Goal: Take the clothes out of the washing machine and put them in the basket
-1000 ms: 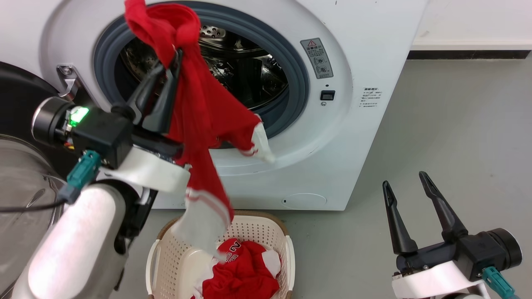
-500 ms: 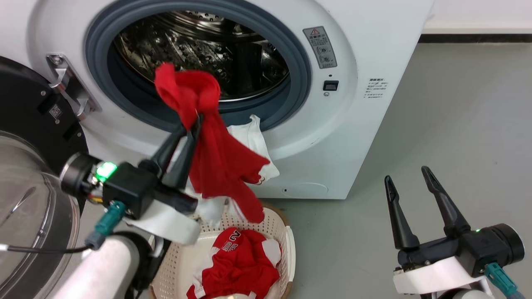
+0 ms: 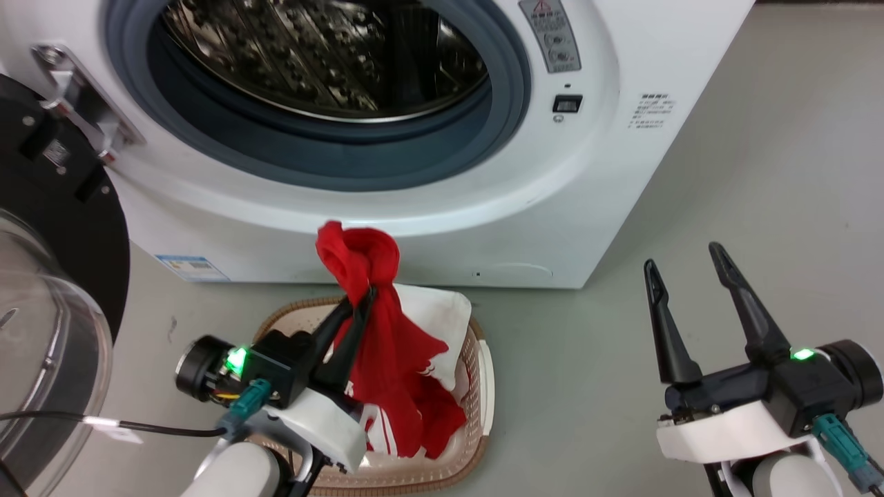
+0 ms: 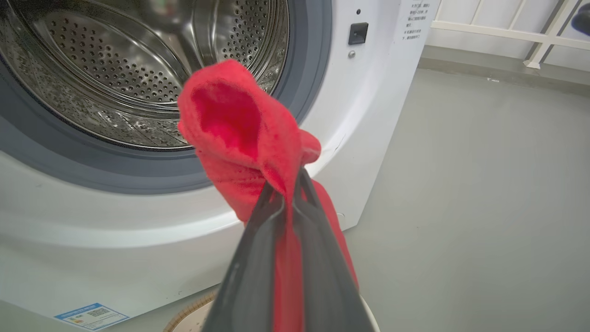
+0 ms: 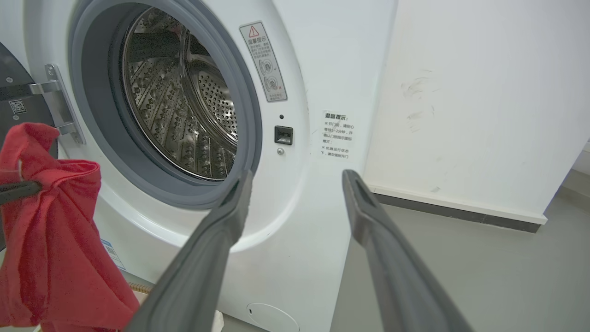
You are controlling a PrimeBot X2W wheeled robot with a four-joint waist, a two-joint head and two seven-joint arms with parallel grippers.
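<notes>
The white washing machine [image 3: 428,207] stands open, its steel drum [image 3: 324,55] showing no clothes. Just above the cream basket [image 3: 483,386], my left gripper [image 3: 362,293] is shut on a red garment [image 3: 387,345] whose red and white folds hang down into the basket. The left wrist view shows the same garment [image 4: 239,133] bunched over the left gripper [image 4: 286,182] in front of the drum [image 4: 115,78]. My right gripper [image 3: 684,259] stands open over the floor to the right. In the right wrist view the right gripper [image 5: 297,177] is open, with the garment [image 5: 50,249] at the left.
The black-framed glass door [image 3: 48,331] hangs open at the far left. Grey floor [image 3: 760,172] stretches to the right of the machine. A white wall with a dark skirting [image 5: 461,212] stands behind the machine.
My left gripper has come down from the drum opening to just above the basket with the red garment. The head camera has tilted down. The right gripper has stayed open.
</notes>
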